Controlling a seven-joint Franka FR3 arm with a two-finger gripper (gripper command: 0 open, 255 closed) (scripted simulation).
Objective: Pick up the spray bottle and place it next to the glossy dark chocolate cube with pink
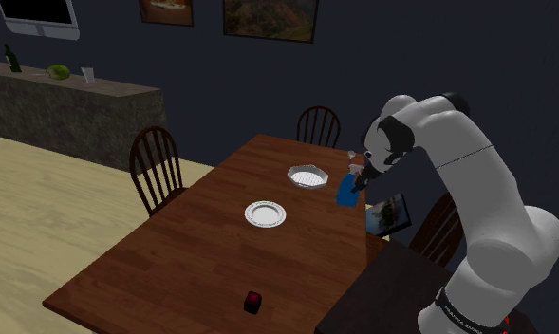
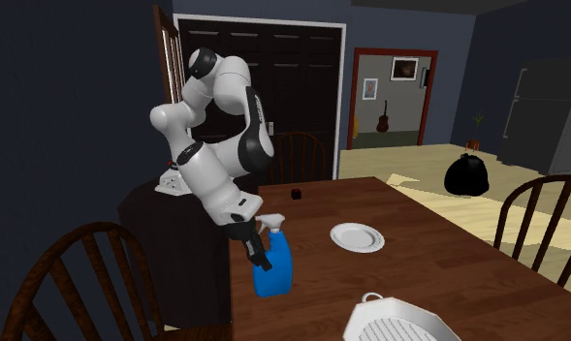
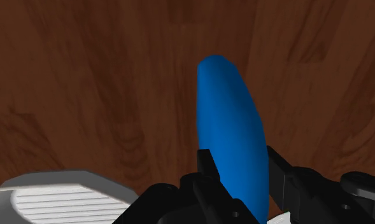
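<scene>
A blue spray bottle (image 1: 345,193) with a white trigger head stands upright near the table edge closest to the arm. My black gripper (image 1: 356,176) comes down on it from above. In the second exterior view the gripper (image 2: 257,254) sits against the upper body of the bottle (image 2: 274,269). In the wrist view the gripper (image 3: 240,160) has a finger pressed on each side of the blue bottle (image 3: 229,114); I cannot tell whether it is off the wood. The dark cube with pink (image 1: 253,303) rests far down the table, also seen as a small cube (image 2: 296,195).
A round white plate (image 1: 266,213) lies mid-table, and a ridged white dish (image 1: 307,176) sits close beside the bottle. Wooden chairs (image 1: 158,163) stand around the brown table (image 1: 173,256). A framed tablet (image 1: 389,214) leans beside the stand.
</scene>
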